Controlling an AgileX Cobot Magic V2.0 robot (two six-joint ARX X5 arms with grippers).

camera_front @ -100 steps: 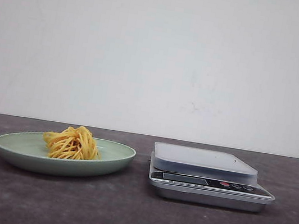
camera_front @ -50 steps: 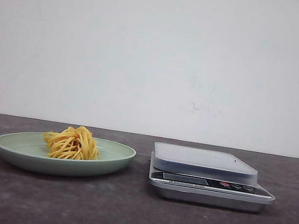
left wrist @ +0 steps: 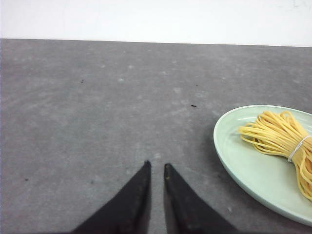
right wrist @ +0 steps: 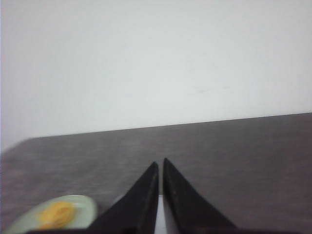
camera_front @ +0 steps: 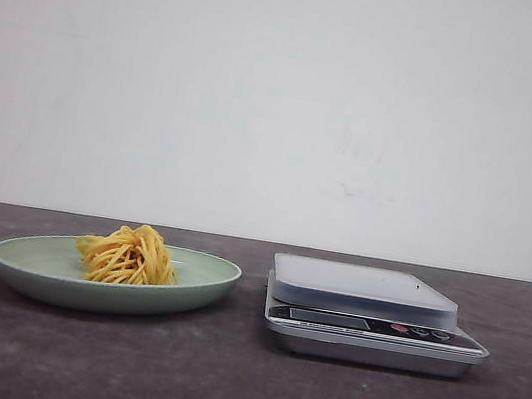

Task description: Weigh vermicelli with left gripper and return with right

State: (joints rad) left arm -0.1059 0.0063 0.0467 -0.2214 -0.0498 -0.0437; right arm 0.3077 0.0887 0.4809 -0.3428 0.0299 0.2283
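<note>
Vermicelli (camera_front: 128, 255) sits on my plate (camera_front: 202, 286), left of the scale (camera_front: 369, 317); both my fingers are clenched, grasping nothing.

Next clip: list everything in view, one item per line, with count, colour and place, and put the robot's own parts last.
vermicelli: one nest, yellow-orange, tied with a pale band, lying on the plate.
plate: one, pale green, on the table's left half.
scale: one, silver with a dark control strip, right of the plate, platform bare.
table: one, dark grey, across the foreground.
wall: one, white, behind the table.
left hand: one, black, fingers nearly together, above bare table beside the plate, holding nothing.
right hand: one, black, fingers nearly together, holding nothing, plate far off to one side.
</note>
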